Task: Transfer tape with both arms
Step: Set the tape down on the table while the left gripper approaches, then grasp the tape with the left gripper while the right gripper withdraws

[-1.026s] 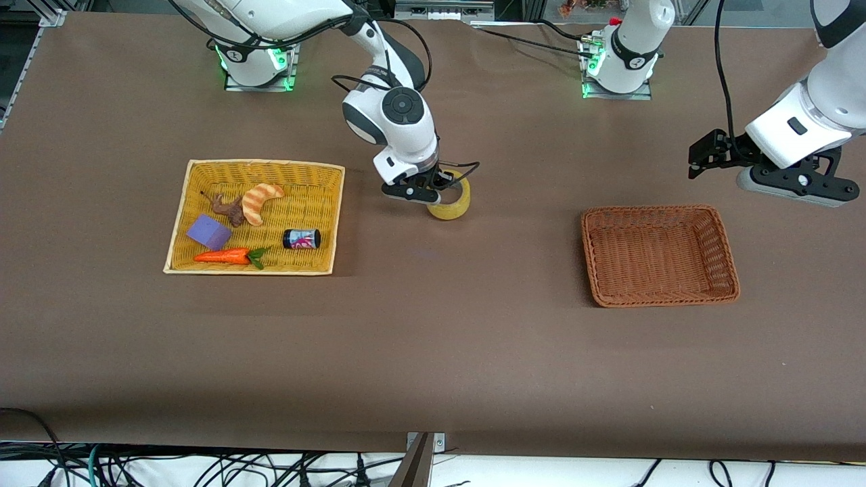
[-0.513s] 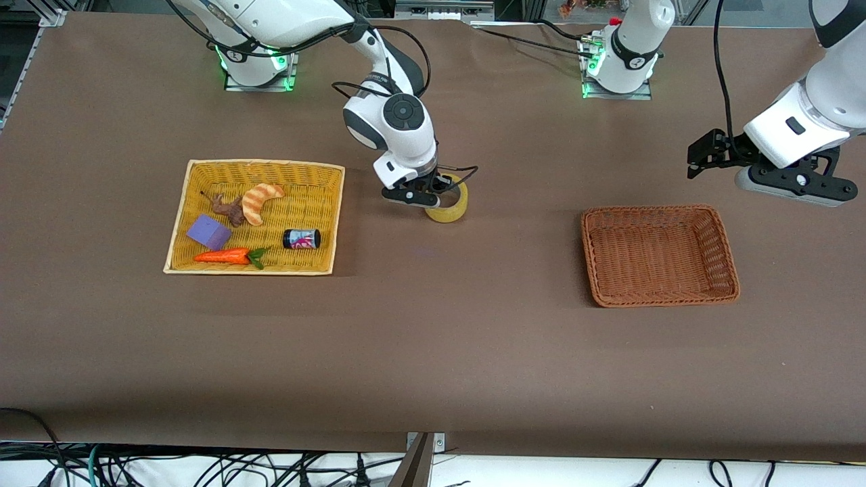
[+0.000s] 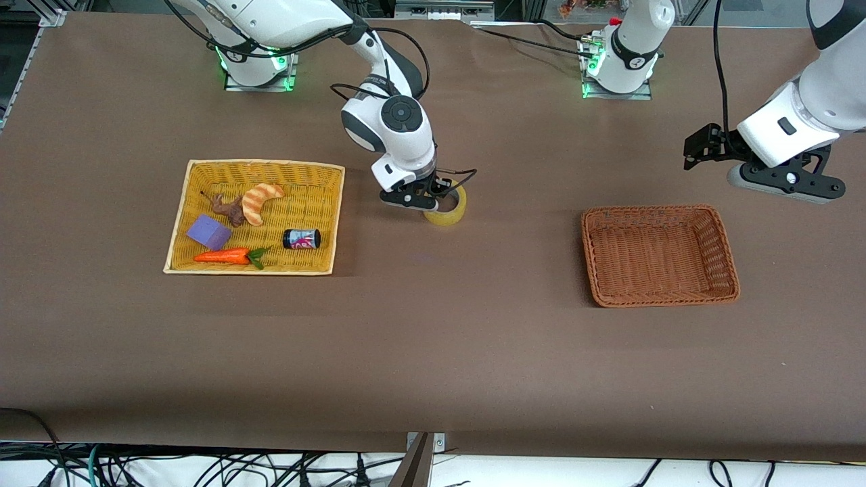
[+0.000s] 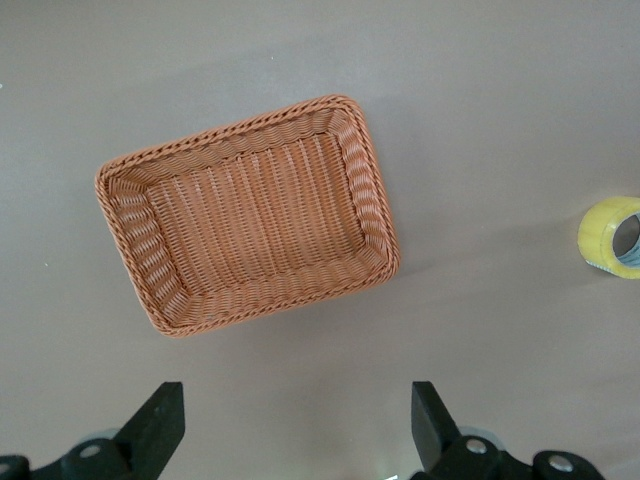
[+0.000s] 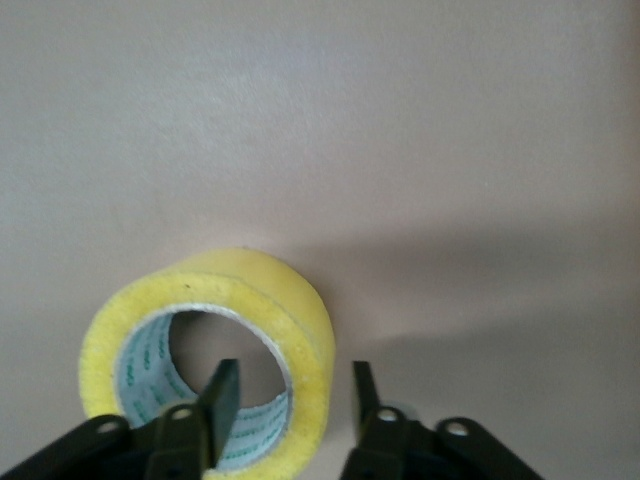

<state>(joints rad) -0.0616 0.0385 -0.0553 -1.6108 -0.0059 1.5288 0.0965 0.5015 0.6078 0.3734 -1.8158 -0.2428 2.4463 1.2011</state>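
Note:
The tape (image 3: pixel 449 215), a yellowish ring-shaped roll, lies flat on the table between the two baskets. My right gripper (image 3: pixel 433 200) is right over it and open. In the right wrist view one finger (image 5: pixel 225 392) is inside the hole and the other (image 5: pixel 362 390) is outside the tape (image 5: pixel 300 300), each with a small gap to the wall. My left gripper (image 3: pixel 695 153) hangs open and empty over the table at the left arm's end. Its wrist view shows the tape (image 4: pixel 608 236), the gripper and the brown basket.
A brown wicker basket (image 3: pixel 649 210) with nothing in it lies toward the left arm's end; it also shows in the left wrist view. A yellow basket (image 3: pixel 264 164) toward the right arm's end holds a croissant, a carrot, a purple block, a black jar and a brown figure.
My right gripper has let go of the tape: its fingers went from shut on the roll's wall to open. The roll has come down a little. The left gripper has drifted slightly.

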